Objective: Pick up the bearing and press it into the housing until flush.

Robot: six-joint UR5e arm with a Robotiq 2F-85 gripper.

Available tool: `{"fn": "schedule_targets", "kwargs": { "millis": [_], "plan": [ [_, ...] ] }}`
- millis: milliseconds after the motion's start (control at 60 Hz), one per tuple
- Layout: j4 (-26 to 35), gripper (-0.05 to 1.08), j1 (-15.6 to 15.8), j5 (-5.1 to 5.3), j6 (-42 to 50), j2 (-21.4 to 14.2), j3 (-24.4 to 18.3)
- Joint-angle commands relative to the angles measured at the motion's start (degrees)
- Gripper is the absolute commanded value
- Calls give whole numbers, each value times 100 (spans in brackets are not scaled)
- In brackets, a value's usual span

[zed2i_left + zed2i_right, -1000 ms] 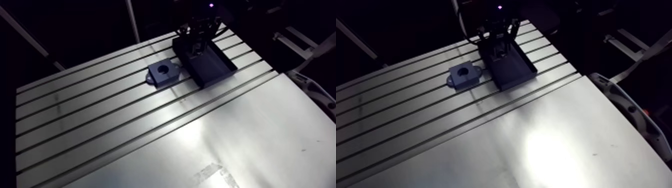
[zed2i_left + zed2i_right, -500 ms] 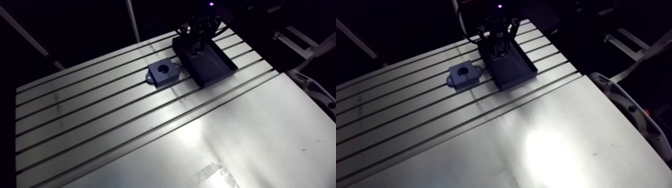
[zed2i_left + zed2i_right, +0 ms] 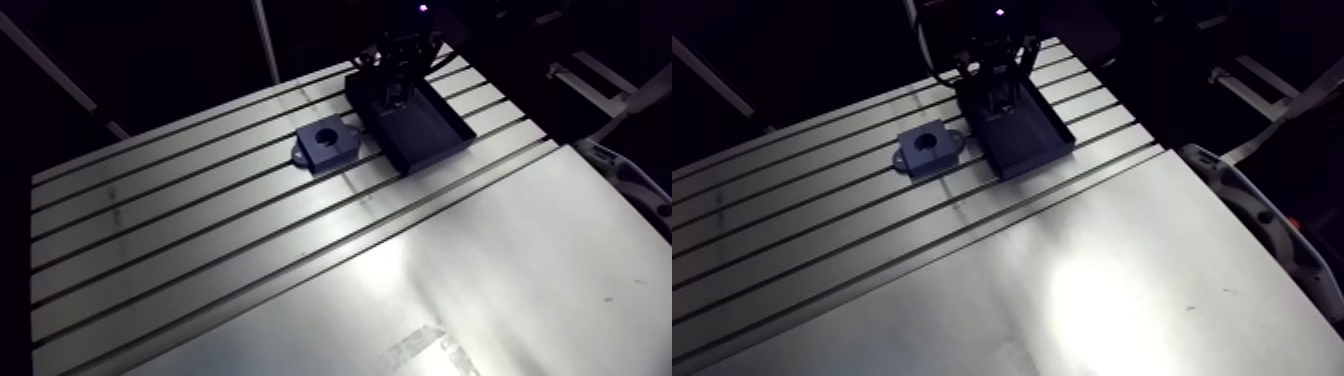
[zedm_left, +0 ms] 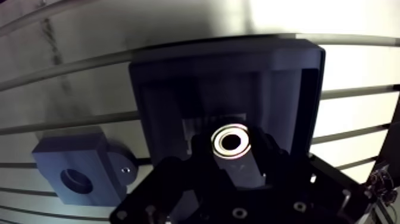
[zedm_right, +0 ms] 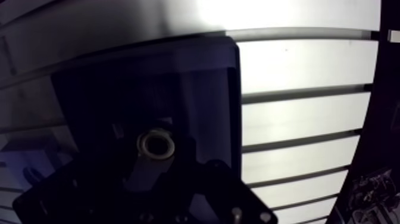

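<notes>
Looking down past the fingers [image 4: 266, 159] in the wrist view, you have the bearing [image 4: 231, 140] right between their tips, a pale ring with a dark finger close against each side. I read that as a narrow grip closed on the bearing, though dim light hides the contact lines themselves. The ring's open face points straight back at the camera, so its axis runs along the fingers, roughly plumb to the desk [image 3: 250, 260]. That is the way it needs to sit for pressing. It hangs over the floor of the dark tray [image 4: 155, 77], nearer one end, with the tray walls around it. How high it stands above the floor you cannot tell from here. What your next move turns on is the housing [image 4: 77, 170]. It sits outside the tray, just beside one long wall and off to the side of the fingers, with its round bore [image 4: 75, 180] opening upward. You will probably need to clear the wall, then cross sideways. In the arm view the wrist drops from above onto the tray's far end, pointing down, with the housing near the tray's middle.
</notes>
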Motion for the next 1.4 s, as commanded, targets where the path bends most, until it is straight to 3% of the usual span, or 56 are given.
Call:
{"fn": "schedule_targets", "kwargs": {
  "millis": [17, 683, 933, 1133, 1400],
  "plan": [
    [0, 57, -7, -1, -8, 1, -9],
    [34, 59, 9, 17, -35, -216, -113],
    [210, 60, 77, 9, 76, -501, -123],
    [444, 62, 512, -26, 260, -736, -40],
    [473, 63, 750, -27, 389, -931, 174]
  ]
}}
